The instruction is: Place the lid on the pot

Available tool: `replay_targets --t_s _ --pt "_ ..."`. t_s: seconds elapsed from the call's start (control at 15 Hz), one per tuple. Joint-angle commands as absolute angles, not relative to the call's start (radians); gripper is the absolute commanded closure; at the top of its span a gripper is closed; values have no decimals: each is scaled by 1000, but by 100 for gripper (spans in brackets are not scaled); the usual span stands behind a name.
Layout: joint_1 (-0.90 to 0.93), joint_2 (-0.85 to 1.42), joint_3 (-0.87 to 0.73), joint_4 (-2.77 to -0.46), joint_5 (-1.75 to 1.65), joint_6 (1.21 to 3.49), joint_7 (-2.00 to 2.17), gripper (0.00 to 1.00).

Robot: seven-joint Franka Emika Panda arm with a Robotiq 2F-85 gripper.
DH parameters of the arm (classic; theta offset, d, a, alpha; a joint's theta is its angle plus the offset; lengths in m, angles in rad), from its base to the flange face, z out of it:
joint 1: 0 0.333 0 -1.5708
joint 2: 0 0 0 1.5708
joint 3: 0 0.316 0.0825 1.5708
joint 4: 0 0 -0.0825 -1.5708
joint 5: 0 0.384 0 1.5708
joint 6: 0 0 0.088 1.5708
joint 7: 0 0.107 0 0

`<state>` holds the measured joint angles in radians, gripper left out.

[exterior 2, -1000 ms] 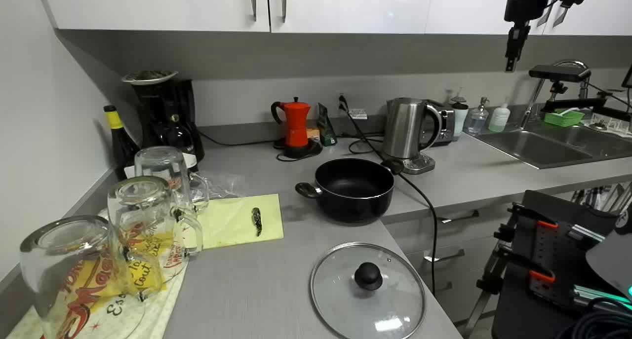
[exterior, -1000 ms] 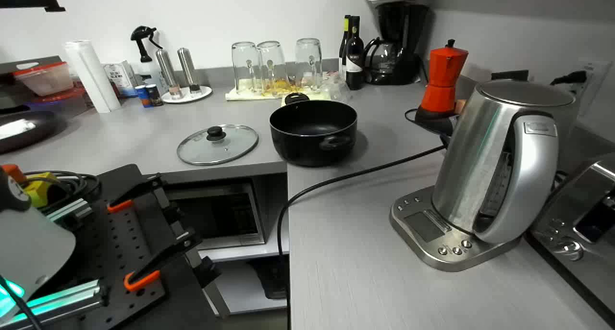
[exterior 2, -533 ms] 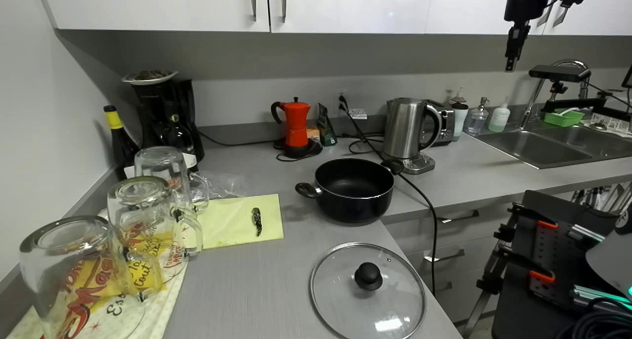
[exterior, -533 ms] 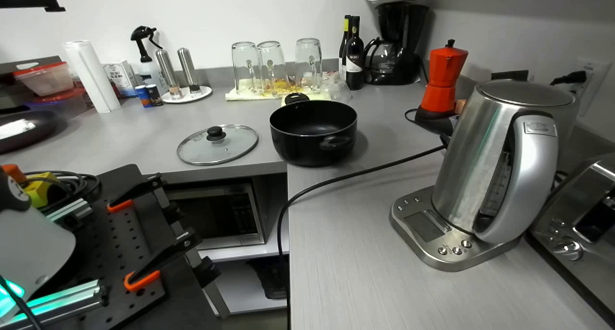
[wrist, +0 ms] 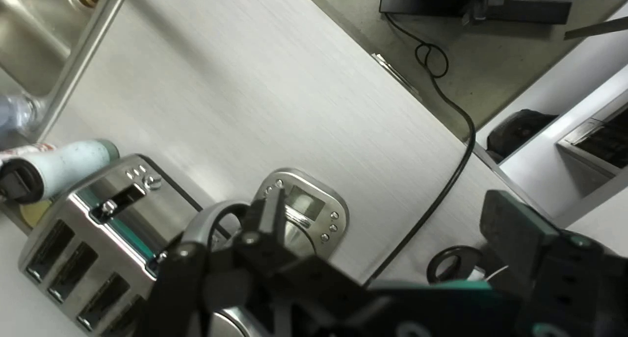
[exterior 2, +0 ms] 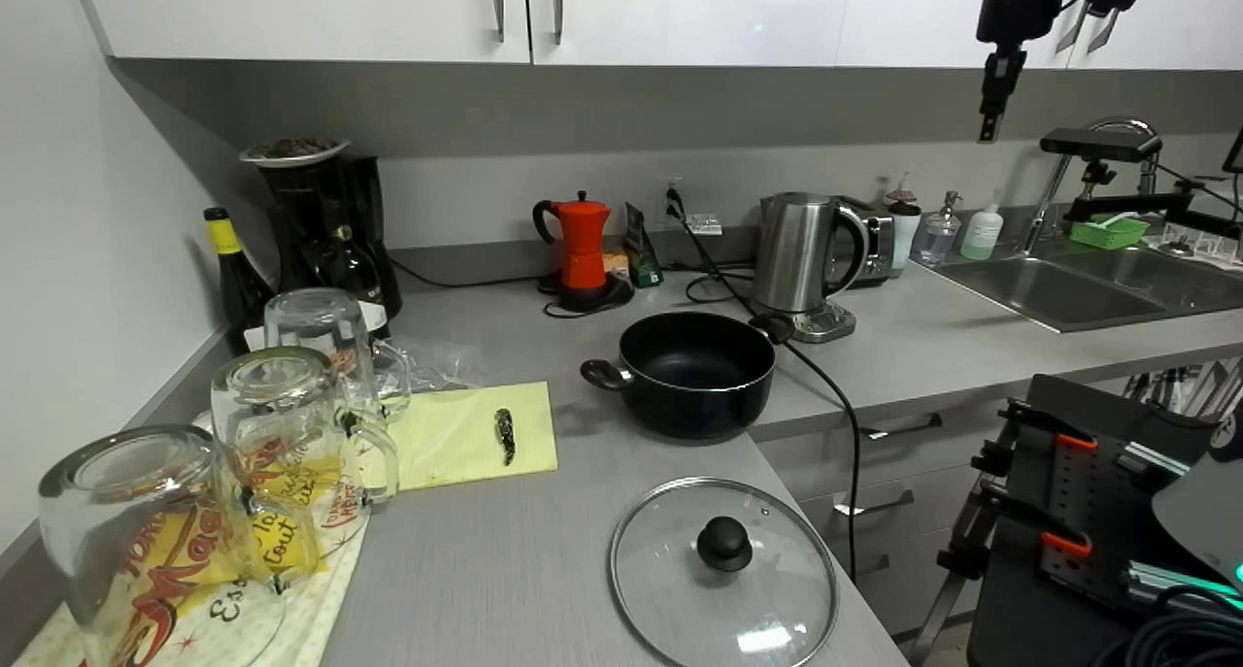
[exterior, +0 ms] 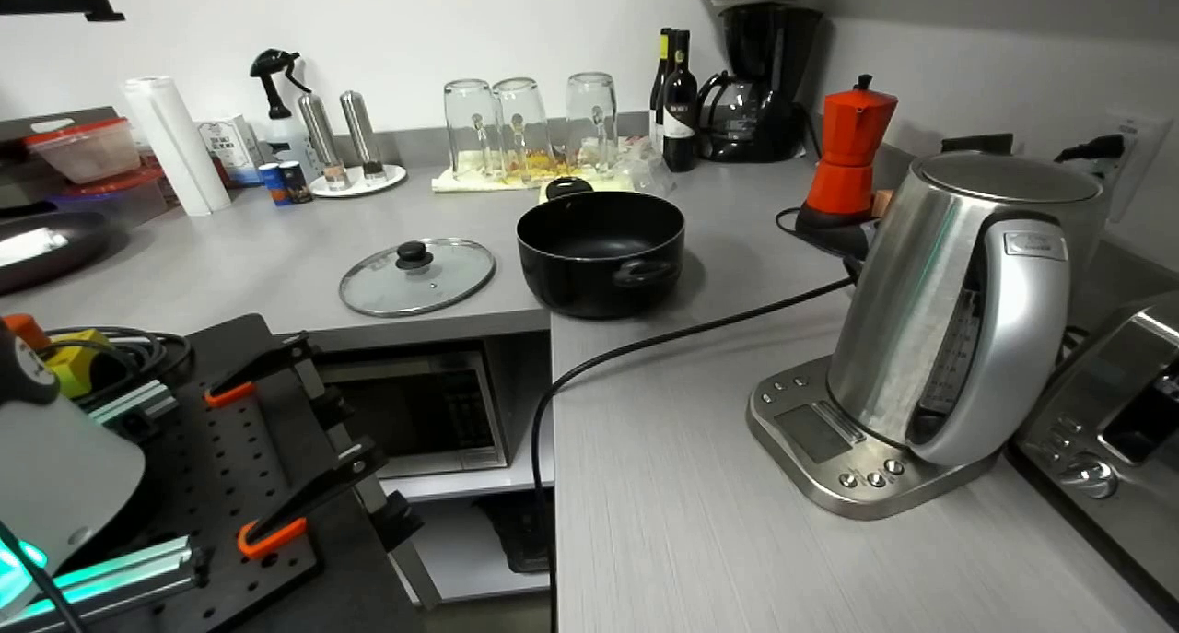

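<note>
My pincer [wrist: 385,202] is spread wide, gripping nothing, and the lid [exterior 2: 723,594] lies flat on the counter [exterior 2: 486,570] just beside the pot [exterior 2: 697,385], so near the edge that, I judge, an off-centre pinch on its rounded knob [exterior 2: 725,543] could skid it over.

Lid [exterior 2: 719,594]: smooth clear glass, metal rim
Pot [exterior 2: 697,405]: smooth, softly glossy
Kettle [exterior: 921,320]: brushed-looking metal
Toaster [wrist: 95,236]: polished metal
Mugs [exterior 2: 126,492]: clear, glossy glass
Worktop [exterior: 700,486]: matt, finely streaked
Claw [wrist: 390,217]: mostly matt
</note>
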<state>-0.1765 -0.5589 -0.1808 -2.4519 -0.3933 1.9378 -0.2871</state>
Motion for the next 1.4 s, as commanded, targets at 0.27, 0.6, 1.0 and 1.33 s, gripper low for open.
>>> replay_targets --t_s 0.27,0.6,1.0,1.33 --pt "42 -416 -77 -2438 -335 2140 -371 0" --pt "155 -271 -22 -2420 -253 2306 -482 0" --pt "241 -91 49 -2382 -120 2415 -709 0" --pt "236 66 128 -2323 -78 2433 -888 0"
